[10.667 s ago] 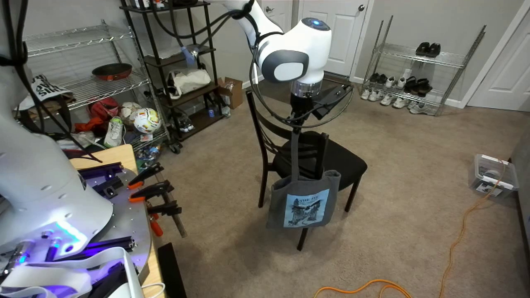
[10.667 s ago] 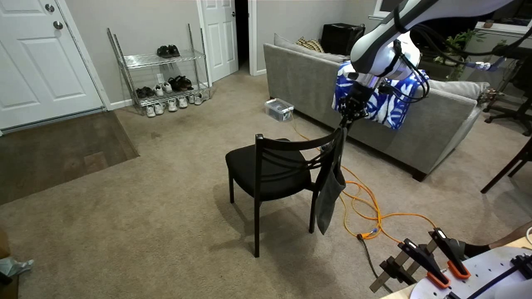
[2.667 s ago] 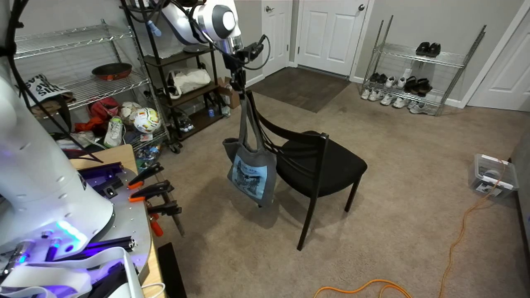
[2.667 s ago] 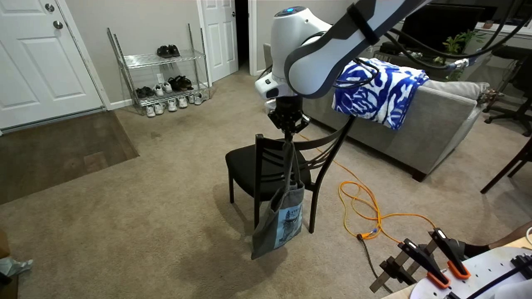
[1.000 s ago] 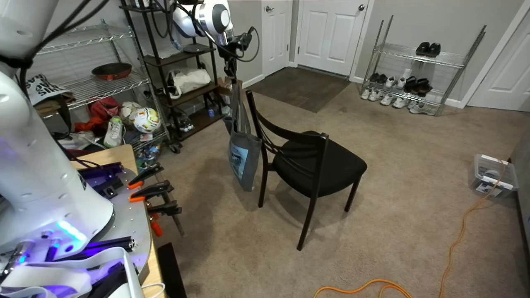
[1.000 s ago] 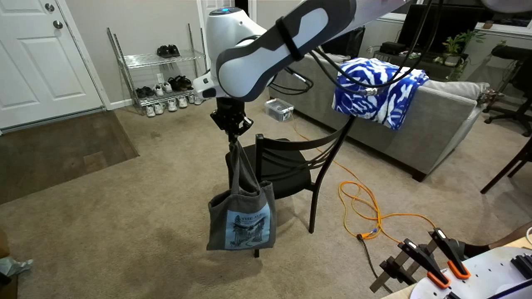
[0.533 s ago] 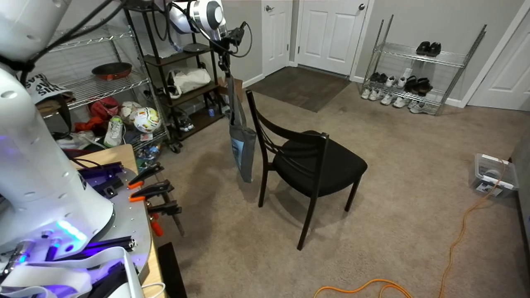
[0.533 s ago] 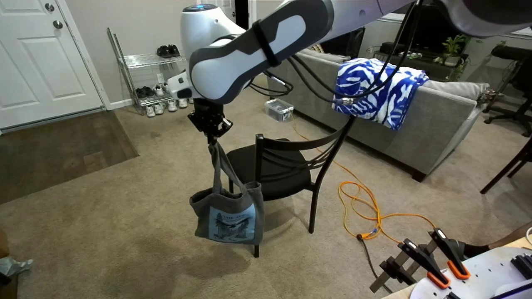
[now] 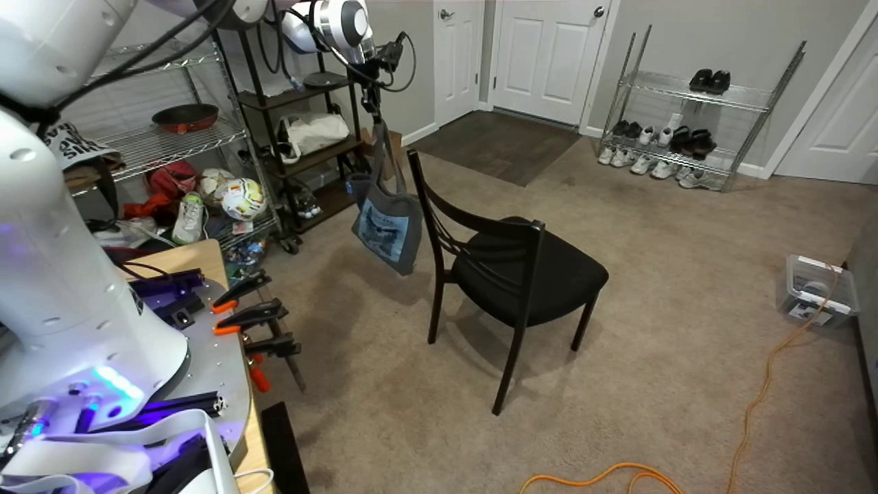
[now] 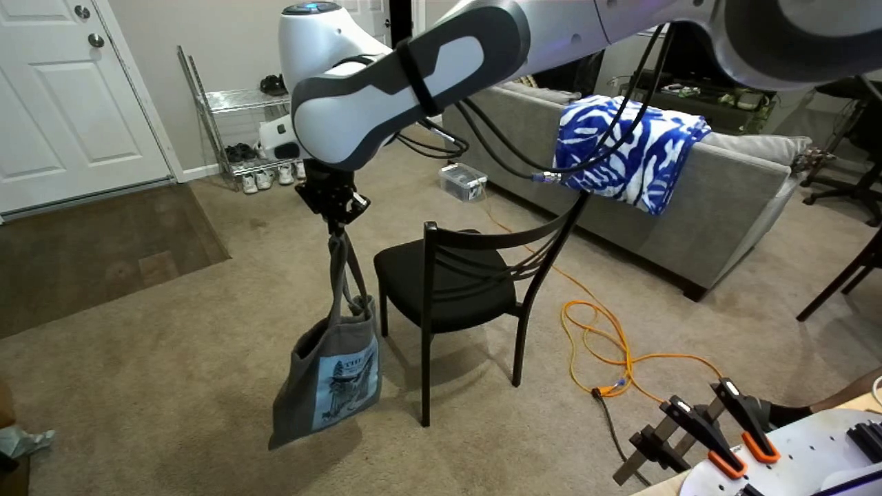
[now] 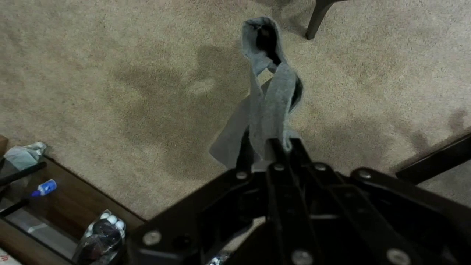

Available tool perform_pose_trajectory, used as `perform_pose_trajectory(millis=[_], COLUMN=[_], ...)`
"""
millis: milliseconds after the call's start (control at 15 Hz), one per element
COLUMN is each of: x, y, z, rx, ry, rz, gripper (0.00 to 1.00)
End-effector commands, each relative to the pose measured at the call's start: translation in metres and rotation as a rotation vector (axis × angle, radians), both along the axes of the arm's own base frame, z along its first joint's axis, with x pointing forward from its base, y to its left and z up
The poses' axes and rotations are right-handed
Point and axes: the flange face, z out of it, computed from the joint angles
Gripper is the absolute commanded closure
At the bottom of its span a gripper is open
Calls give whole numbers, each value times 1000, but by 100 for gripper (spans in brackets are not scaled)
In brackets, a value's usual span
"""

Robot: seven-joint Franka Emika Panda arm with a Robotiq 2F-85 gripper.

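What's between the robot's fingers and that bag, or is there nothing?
Nothing that shows: the fingers pinch its handle, and the bag hangs below them. The chair stands beside the bag, not in between.

Carpet (image 10: pixel 158 331) runs wide from seven round to nine o'clock of the hand (image 10: pixel 335 229) in an exterior view, a roomy lane there! The chair (image 10: pixel 455 306) bars four o'clock, with just a slim gap between it and the hanging bag (image 10: pixel 331 379), which fills six. The rack (image 10: pixel 234 101) stands back at eleven. Over in the wrist view, the shelf (image 11: pixel 73 198) blocks eight to nine o'clock, a chair leg (image 11: pixel 317 20) pokes in between twelve and one, and carpet lies through ten.
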Motion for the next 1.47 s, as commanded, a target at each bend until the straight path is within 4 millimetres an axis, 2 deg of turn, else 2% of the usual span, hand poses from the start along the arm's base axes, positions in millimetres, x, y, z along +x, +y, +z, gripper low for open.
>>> perform_pose_trajectory(millis=[0, 267, 800, 1400], x=[15, 25, 27, 11], y=[-16, -35, -60, -66], z=[15, 22, 38, 42], rx=[8, 4, 8, -9], ry=[-4, -15, -37, -30], rz=[-34, -60, -86, -66], gripper=[98, 98, 98, 98])
